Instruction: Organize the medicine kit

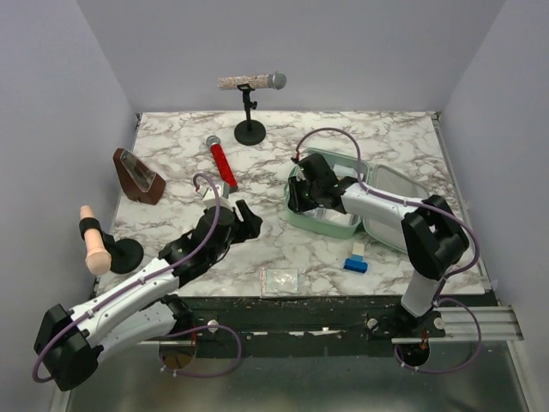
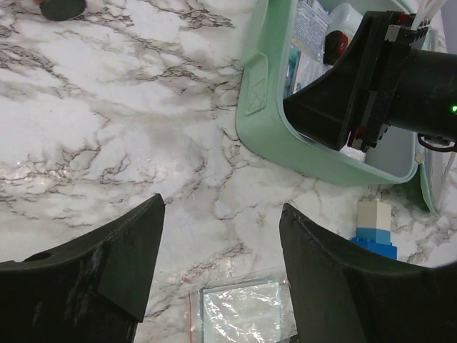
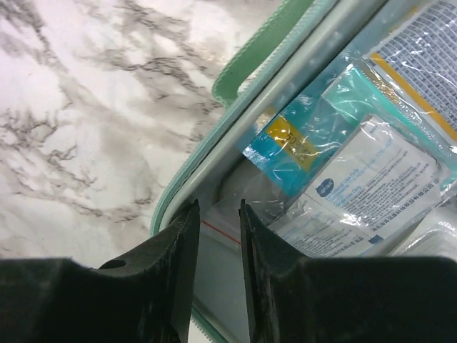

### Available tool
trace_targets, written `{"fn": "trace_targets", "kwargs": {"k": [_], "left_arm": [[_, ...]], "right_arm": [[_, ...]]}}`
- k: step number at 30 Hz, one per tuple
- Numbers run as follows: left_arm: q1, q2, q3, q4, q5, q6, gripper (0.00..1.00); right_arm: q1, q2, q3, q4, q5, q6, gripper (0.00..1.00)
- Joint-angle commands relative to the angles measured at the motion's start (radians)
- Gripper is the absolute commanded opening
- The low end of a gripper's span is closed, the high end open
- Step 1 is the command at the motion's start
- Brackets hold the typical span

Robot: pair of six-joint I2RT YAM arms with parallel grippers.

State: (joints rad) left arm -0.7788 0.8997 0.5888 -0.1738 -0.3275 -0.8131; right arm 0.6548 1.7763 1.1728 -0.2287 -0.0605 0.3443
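Find the medicine kit (image 1: 324, 230) on the right half of the marble table (image 1: 386, 129), lying open, lid hinged flat toward the right edge. Note packets filling the base. In the right wrist view: a teal packet with a yellow label (image 3: 289, 139) against the wall, a white sachet with blue print (image 3: 378, 186) overlapping it, more clear-wrapped packets behind.

Locate the right gripper (image 1: 304, 196) inside the kit's base, at its left end, tips down along the inner wall. Read the fingers (image 3: 178, 243) as nearly together, with only a slim gap. See a clear bag edge (image 3: 218, 229) with a thin red line just past the tips. Cannot tell whether pinched or merely lying behind, so cannot call it a grip.

Locate the left gripper (image 1: 247, 216) above bare marble, left of the kit and apart from it. Read its jaws as wide apart, nothing between them.

Record loose items near the front edge: a small blue-and-white box (image 1: 355, 257) just in front of the kit, and a flat clear zip bag (image 1: 280, 279) left of the box, between the two arms.

Record elsewhere on the table:
- a red-handled microphone (image 1: 221, 160) lying flat
- a second microphone on a black stand (image 1: 250, 82) at the back
- a brown wedge-shaped object (image 1: 137, 176) at the left
- a beige handle on a black stand (image 1: 93, 245) near the left edge
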Motion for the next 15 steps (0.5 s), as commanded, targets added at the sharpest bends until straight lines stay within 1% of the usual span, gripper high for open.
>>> {"fn": "trace_targets", "kwargs": {"k": [1, 9, 15], "left_arm": [[0.004, -0.071, -0.041, -0.058, -0.068, -0.037, 0.76], [0.004, -0.117, -0.066, -0.102, -0.1, -0.055, 0.76], [0.006, -0.143, -0.075, -0.135, -0.143, -0.077, 0.76]], "right_arm": [[0.081, 0.029, 0.067, -0.006, -0.067, -0.036, 0.39], [0.189, 0.046, 0.12, -0.018, -0.091, -0.08, 0.4], [0.241, 0.074, 0.1, -0.018, -0.091, -0.097, 0.4]]}}
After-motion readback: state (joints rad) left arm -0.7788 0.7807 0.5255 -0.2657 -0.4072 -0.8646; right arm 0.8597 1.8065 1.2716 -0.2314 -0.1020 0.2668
